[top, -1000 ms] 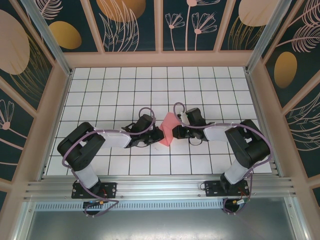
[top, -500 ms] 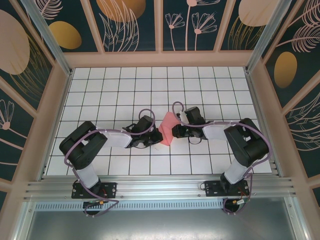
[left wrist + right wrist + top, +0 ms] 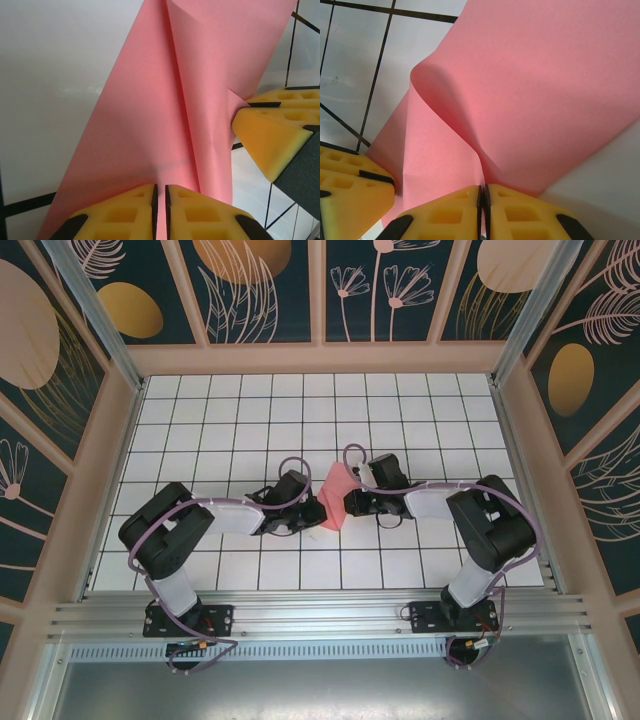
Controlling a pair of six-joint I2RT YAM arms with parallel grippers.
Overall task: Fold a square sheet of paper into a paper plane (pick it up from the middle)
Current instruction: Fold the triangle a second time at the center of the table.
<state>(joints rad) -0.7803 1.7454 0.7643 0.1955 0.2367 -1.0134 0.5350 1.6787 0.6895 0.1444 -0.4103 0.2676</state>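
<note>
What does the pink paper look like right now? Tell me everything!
The pink paper is thin, smooth and salmon-coloured, with a crease up its middle and one flap curling over. It lies bent on the white tiled table. The right gripper pinches its edge between nearly shut yellow fingers.

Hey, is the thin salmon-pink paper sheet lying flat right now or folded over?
Folded over: the salmon-pink paper sheet curls back on itself, pinched by the right gripper.
</note>
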